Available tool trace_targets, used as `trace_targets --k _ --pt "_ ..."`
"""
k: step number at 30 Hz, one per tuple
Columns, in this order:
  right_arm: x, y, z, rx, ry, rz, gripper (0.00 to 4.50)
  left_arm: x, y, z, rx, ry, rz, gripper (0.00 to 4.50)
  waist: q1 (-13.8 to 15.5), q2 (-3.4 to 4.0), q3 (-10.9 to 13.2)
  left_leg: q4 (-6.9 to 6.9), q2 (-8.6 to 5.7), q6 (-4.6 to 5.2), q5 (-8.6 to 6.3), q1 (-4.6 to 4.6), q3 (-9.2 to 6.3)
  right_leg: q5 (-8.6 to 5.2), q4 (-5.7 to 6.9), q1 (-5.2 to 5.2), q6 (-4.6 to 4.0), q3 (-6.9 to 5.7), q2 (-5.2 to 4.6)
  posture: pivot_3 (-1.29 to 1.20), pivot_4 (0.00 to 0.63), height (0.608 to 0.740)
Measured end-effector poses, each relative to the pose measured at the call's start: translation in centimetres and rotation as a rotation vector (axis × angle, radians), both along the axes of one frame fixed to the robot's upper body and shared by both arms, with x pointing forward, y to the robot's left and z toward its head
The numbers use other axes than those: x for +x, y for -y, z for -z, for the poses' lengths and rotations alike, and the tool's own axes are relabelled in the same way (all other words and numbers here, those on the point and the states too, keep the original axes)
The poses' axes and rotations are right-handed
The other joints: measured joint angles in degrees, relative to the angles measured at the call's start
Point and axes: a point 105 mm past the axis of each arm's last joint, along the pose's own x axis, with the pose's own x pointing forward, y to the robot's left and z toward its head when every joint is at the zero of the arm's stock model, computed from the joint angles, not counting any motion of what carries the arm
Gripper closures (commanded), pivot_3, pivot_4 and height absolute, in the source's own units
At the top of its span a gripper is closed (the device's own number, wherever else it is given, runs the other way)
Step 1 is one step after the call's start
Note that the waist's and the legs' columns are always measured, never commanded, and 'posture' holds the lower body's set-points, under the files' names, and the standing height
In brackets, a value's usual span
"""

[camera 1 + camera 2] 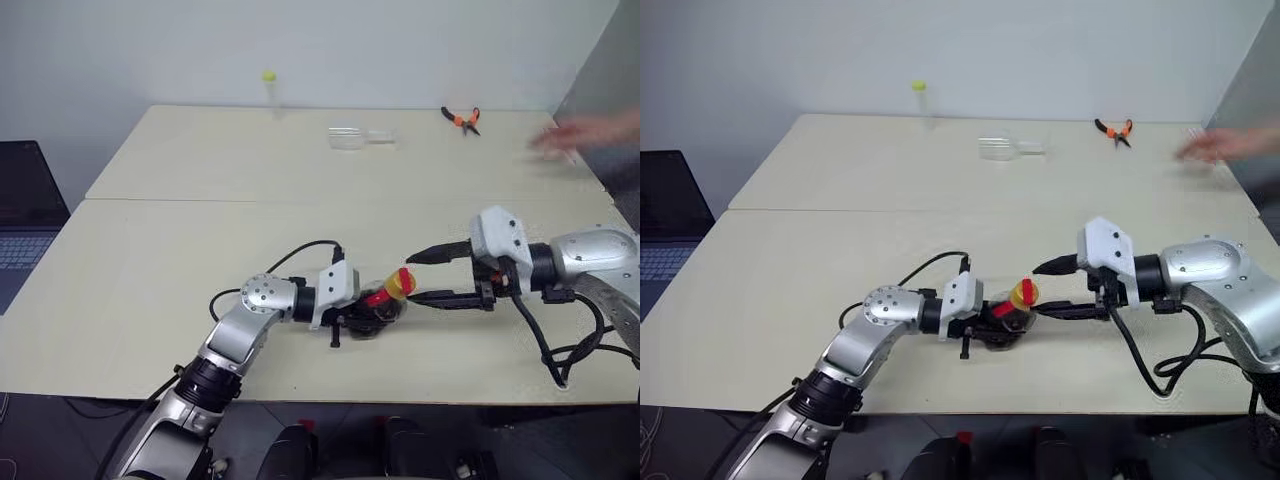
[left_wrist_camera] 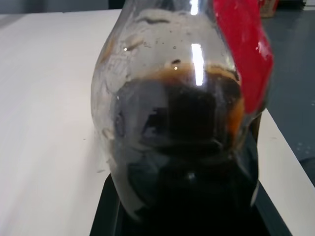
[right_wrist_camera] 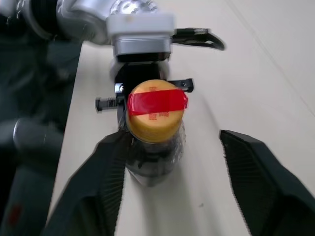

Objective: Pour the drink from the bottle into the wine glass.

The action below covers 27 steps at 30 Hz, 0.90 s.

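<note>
My left gripper is shut on the bottle near the table's front middle. The bottle is tilted, and its yellow cap, crossed by a red strip, points toward my right gripper. That gripper is open, with one finger on each side of the cap and neither pressing on it. The dark drink fills the lower part of the bottle. The wine glass appears to lie on its side at the far middle of the table, well away from both grippers.
A thin clear tube with a yellow-green cap stands at the table's far edge. Orange-handled pliers lie at the far right, near a person's blurred hand. A laptop sits off the table's left side.
</note>
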Motion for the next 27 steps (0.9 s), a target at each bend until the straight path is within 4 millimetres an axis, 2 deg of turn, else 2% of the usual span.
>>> trace_targets --k 1,2,5,8,11,14,20,27 --pt "-0.6 -0.1 -0.1 0.037 -0.025 0.023 0.06 0.2 0.1 -0.2 -0.01 0.005 -0.007 3.52 0.2 0.0 0.0 0.01 0.0 0.0 0.0 -0.01 0.02 0.0 0.0 0.0 0.0 -0.01 0.01 0.0 0.15 0.74" --pt "-1.0 -0.2 -0.3 0.073 -0.038 0.045 0.0 0.3 0.1 -0.3 -0.015 0.01 -0.014 3.52 0.2 -0.01 0.0 0.02 0.0 0.0 0.0 0.0 0.05 0.0 0.02 0.0 0.0 0.0 0.01 0.0 0.15 0.74" --pt "-1.3 -0.2 -1.5 0.215 -0.015 0.162 0.0 1.1 0.3 -0.4 -0.032 0.034 -0.052 3.52 0.4 -0.02 0.0 0.04 -0.01 0.01 0.0 0.05 0.05 0.0 0.07 0.04 0.01 0.0 0.04 0.0 0.15 0.74" --pt "-1.2 -0.5 -1.9 0.307 0.017 0.296 0.0 1.8 0.2 -0.1 -0.033 0.043 -0.087 3.53 0.3 -0.01 0.0 0.02 0.0 0.01 0.0 0.07 0.07 0.0 0.09 0.02 0.01 0.01 0.1 0.0 0.15 0.74" --pt "-1.0 -1.2 -1.6 0.332 0.069 0.405 0.0 2.0 0.2 0.1 -0.037 0.043 -0.095 3.53 0.3 -0.03 0.0 0.02 -0.01 0.0 0.0 0.06 0.06 0.0 0.08 0.02 0.01 0.0 0.13 0.0 0.15 0.74" --pt "-1.1 -2.7 -0.2 0.375 0.037 0.479 0.0 2.2 0.4 0.2 -0.041 0.05 -0.102 3.53 0.3 -0.01 0.0 0.03 -0.04 -0.02 0.01 0.04 0.08 0.0 0.09 -0.01 0.01 0.02 0.14 0.0 0.15 0.74" --pt "-0.5 -2.6 0.8 0.361 0.044 0.558 0.0 2.6 0.8 -0.1 -0.042 0.071 -0.087 3.53 0.3 -0.02 0.0 0.02 -0.05 -0.02 0.01 0.04 0.07 -0.01 0.05 0.0 0.02 0.0 0.19 0.0 0.15 0.74" --pt "-0.4 -2.6 0.4 0.402 0.054 0.572 0.0 2.6 0.8 0.0 -0.041 0.074 -0.08 3.54 0.1 -0.01 0.0 0.01 -0.05 0.0 0.01 0.06 0.05 -0.01 0.07 0.0 0.02 -0.01 0.21 0.0 0.15 0.74"
